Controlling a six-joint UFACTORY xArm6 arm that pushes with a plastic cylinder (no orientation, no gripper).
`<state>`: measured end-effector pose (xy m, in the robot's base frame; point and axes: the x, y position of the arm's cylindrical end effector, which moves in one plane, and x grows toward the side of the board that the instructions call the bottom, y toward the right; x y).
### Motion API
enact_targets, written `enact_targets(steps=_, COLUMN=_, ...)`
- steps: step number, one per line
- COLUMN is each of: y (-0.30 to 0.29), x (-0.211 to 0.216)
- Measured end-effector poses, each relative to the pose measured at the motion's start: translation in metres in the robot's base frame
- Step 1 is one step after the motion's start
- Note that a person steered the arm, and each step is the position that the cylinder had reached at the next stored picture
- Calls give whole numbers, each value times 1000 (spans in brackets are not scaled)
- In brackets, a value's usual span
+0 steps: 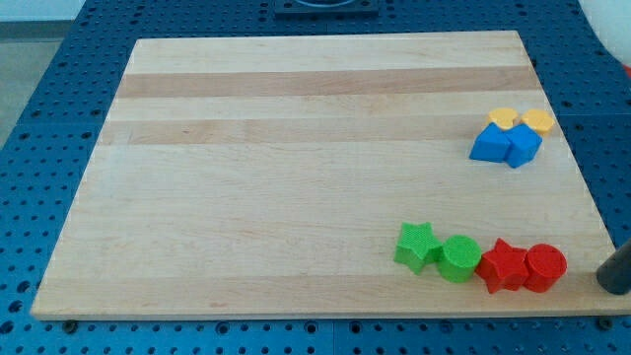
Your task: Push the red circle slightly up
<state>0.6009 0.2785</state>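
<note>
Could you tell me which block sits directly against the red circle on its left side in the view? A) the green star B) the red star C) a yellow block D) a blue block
B: the red star touches the red circle on the view's left; my tip stands apart at its right.

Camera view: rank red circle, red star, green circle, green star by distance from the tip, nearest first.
From my tip, at the view's right edge:
1. red circle, just to its left
2. red star, touching the circle's left side
3. green circle, next along the row
4. green star, the row's left end
</note>
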Motion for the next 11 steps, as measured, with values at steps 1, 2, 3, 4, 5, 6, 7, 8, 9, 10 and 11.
enact_targets(steps=1, y=-1, x=0)
enact_targets(steps=2, y=-5, x=13)
enact_targets(steps=3, y=-11, x=17)
enact_targets(steps=4, y=-12, x=16)
enact_targets(steps=5, y=-32, x=17)
enact_targets(steps=6, y=-54, x=17)
enact_targets(steps=7, y=-54, x=17)
enact_targets(steps=8, y=-62, x=4)
enact_targets(steps=9, y=-77, x=-23)
enact_targets(steps=10, y=-85, x=-31)
enact_targets(steps=11, y=-88, x=-34)
